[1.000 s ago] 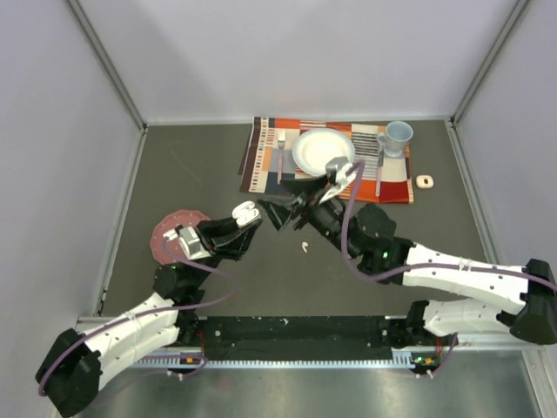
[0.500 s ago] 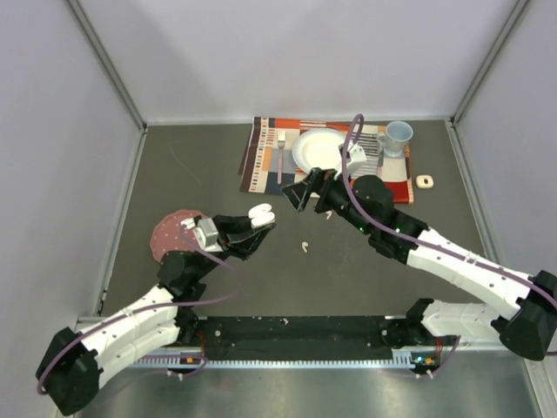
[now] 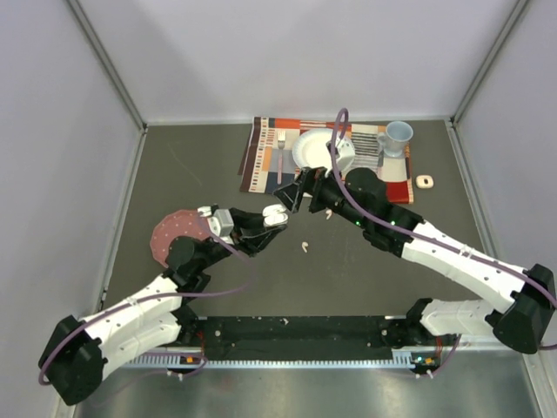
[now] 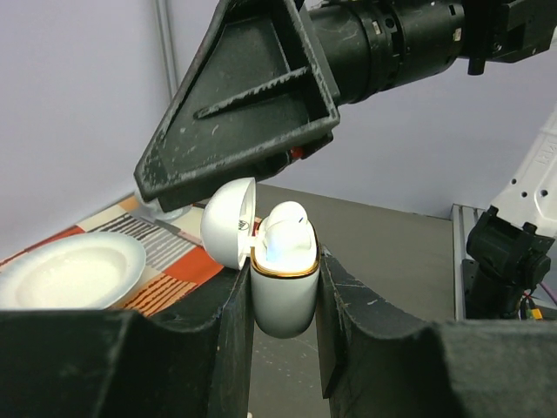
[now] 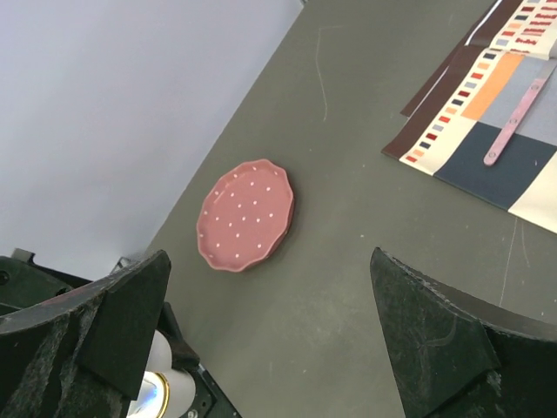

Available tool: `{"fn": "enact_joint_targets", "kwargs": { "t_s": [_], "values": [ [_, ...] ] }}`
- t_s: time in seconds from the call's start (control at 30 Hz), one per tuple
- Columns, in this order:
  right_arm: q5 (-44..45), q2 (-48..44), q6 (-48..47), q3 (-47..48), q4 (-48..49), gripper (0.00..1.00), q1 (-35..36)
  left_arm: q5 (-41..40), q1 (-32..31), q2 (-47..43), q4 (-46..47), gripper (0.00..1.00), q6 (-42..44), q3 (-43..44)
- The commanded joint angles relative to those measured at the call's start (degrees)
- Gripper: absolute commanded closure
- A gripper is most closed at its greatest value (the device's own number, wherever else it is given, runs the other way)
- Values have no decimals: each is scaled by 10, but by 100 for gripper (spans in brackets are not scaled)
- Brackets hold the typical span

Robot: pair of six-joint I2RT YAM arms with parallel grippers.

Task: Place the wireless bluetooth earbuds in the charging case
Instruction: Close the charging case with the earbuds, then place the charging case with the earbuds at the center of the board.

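Observation:
My left gripper (image 3: pixel 271 222) is shut on the white charging case (image 3: pixel 275 217), held above the table with its lid open. In the left wrist view the case (image 4: pixel 283 292) sits upright between my fingers, lid (image 4: pixel 228 222) tipped left, and no earbud rests in it. My right gripper (image 3: pixel 291 195) hangs open and empty just beyond and above the case; one of its fingers (image 4: pixel 244 104) fills the top of the left wrist view. In the right wrist view the gripper (image 5: pixel 270 261) is wide open, the case (image 5: pixel 161 392) at bottom left. A loose earbud (image 3: pixel 305 247) lies on the table, another (image 3: pixel 328 212) under the right arm.
A pink dotted plate (image 3: pixel 172 233) (image 5: pixel 245 215) lies at the left. A striped placemat (image 3: pixel 261 157) at the back holds a white plate (image 3: pixel 309 150), fork (image 3: pixel 280 152) and blue cup (image 3: pixel 398 136). A small pale object (image 3: pixel 424 181) lies right of the mat.
My left gripper carried the open case to the right, toward the right gripper. My right gripper came down from higher up and now hovers by the case.

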Motion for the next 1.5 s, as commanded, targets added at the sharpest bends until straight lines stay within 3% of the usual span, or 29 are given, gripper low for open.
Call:
{"fn": "enact_joint_targets", "kwargs": {
  "t_s": [0.0, 0.97, 1.07, 1.2, 1.3, 1.37, 1.47],
  "values": [
    [-22, 15, -18, 36, -3, 2, -2, 21, -2, 15, 17, 100, 4, 34],
    [-102, 1, -107, 44, -52, 1, -2, -55, -2, 6, 47, 100, -3, 15],
    [-69, -12, -101, 36, -55, 2, -2, -72, -1, 4, 44, 100, -5, 13],
    [104, -51, -60, -13, -22, 1, -2, -114, -2, -6, 5, 100, -27, 11],
    [177, -92, -39, -69, 25, 1, -3, -137, 0, 0, -39, 100, -19, 10],
    [192, -114, -28, -84, 23, 1, -8, -158, 4, 11, -105, 100, -23, 25],
    [202, -129, -8, -93, 7, 1, -20, -145, 40, 53, -129, 100, -73, 32]
  ]
}}
